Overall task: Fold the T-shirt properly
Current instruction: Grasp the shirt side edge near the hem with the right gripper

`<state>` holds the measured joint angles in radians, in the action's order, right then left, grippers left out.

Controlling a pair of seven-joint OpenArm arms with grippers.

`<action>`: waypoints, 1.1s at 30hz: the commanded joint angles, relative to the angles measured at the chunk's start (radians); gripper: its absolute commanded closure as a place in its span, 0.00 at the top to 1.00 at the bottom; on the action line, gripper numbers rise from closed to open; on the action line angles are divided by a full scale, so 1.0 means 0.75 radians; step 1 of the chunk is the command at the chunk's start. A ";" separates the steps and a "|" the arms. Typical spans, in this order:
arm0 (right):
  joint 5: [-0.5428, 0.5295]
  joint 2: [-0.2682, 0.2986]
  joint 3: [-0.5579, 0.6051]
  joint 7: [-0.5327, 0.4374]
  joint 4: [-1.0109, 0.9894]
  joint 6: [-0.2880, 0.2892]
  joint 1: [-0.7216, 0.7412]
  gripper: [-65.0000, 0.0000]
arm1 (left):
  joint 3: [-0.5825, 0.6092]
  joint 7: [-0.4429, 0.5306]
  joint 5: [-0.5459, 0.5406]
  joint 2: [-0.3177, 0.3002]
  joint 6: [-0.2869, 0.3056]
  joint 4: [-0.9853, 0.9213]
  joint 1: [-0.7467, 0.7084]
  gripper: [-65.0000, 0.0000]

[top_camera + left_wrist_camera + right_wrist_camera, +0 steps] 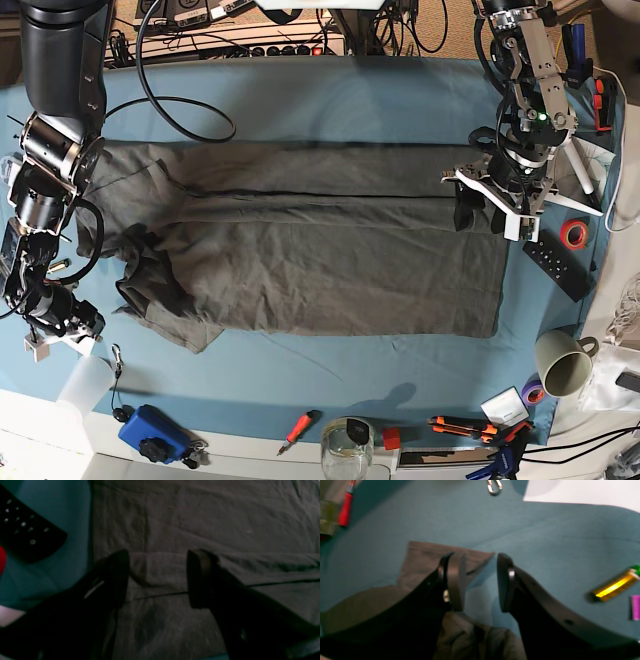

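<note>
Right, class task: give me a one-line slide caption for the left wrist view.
Open left gripper poised above a fold in the grey T-shirt, remote control nearby.

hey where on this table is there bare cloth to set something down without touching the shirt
Best room: the blue tablecloth strip between the T-shirt and the far-edge cables. A narrower strip runs in front of the shirt's near hem, before the screwdriver and glass jar. Crowded: the side with the remote, tape roll and mug.
</note>
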<state>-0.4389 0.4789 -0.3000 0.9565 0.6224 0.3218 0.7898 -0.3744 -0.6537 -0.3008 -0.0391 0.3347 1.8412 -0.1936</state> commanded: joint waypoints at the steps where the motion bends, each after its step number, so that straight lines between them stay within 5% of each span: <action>1: -0.019 0.019 -0.003 -0.034 0.023 0.008 0.051 0.33 | -0.001 0.034 -0.018 -0.007 0.010 0.030 0.011 0.55; 7: -0.058 0.016 -0.003 0.083 0.023 0.010 0.051 0.37 | -0.001 0.033 -0.018 -0.007 0.010 0.030 0.011 0.55; 16: -0.014 0.015 -0.003 0.080 0.023 0.009 0.051 0.44 | -0.001 0.030 -0.019 -0.007 0.010 0.030 0.011 0.55; 33: 0.053 -0.095 -0.004 -0.160 -0.165 -0.101 -0.004 0.44 | -0.001 0.019 -0.018 -0.007 0.010 0.030 0.010 0.55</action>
<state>-0.3912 0.3954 -0.3004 0.8467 0.4828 0.2428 0.7532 -0.3744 -0.6575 -0.3008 -0.0391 0.3347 1.8412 -0.1936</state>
